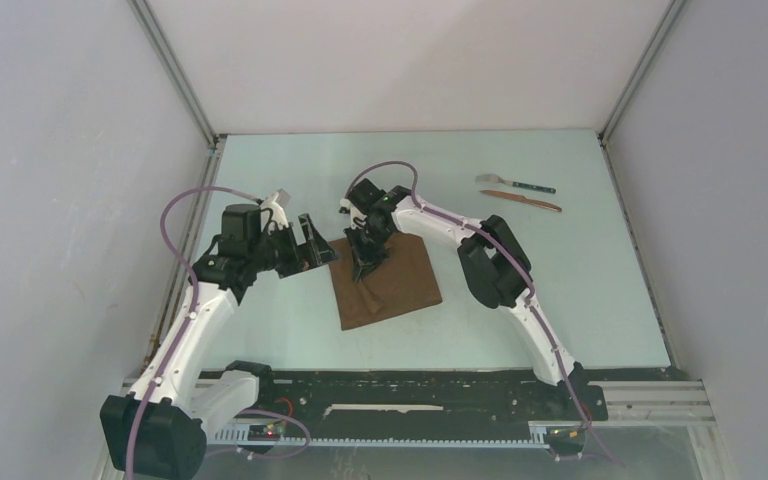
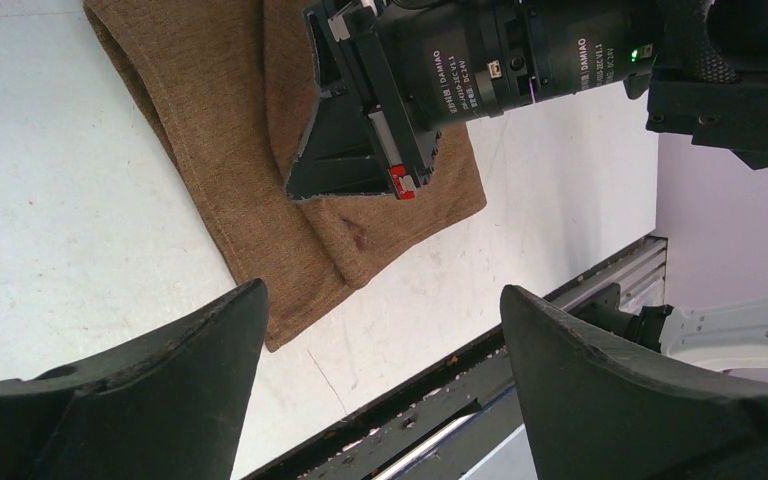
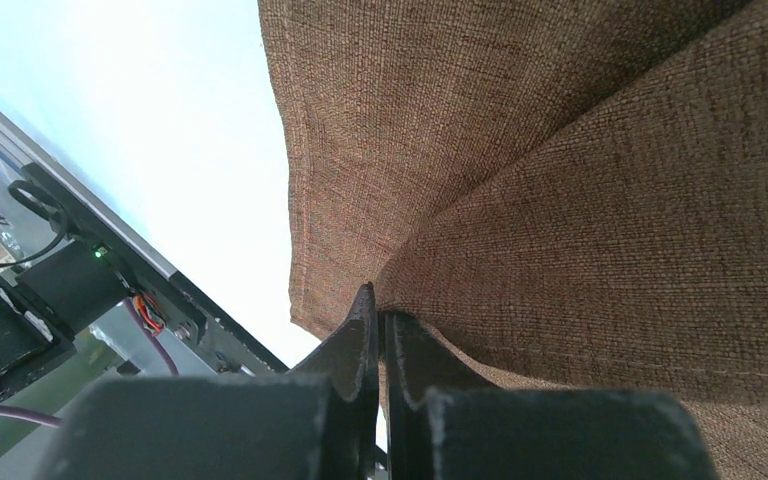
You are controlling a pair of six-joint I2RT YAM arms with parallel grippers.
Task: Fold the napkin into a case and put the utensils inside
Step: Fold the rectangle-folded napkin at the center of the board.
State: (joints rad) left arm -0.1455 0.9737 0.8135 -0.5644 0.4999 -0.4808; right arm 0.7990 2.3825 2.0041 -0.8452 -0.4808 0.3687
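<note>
Top external view, nearest edge first: a black rail (image 1: 410, 395) runs across the front of the pale table (image 1: 580, 300), and both arm bases sit on it. Just beyond, near the middle of the table, lies the napkin (image 1: 388, 288), a dark-brown cloth set slightly askew. It is not flat: one part is doubled over the rest.

The right claw (image 1: 365, 262) comes down on the cloth's far-left portion. Its fingers are pressed together with a pinch of the cloth between their tips. The right wrist view shows the weave drawn up into a crease that ends at those closed tips.

The left claw (image 1: 317, 247) hangs just beside the napkin's far-left corner, on its left side, with fingers spread wide and nothing between them. In the left wrist view a corner of the napkin lies on the table just past one spread finger; whether they touch I cannot tell. The right claw stands on the cloth further on.

Farthest off, well apart from the napkin at the far right of the table, lie the utensils (image 1: 530, 186). One has a silver head and a teal handle. Just nearer than it is a thin reddish-brown knife (image 1: 522, 200), and neither lies near a claw.
</note>
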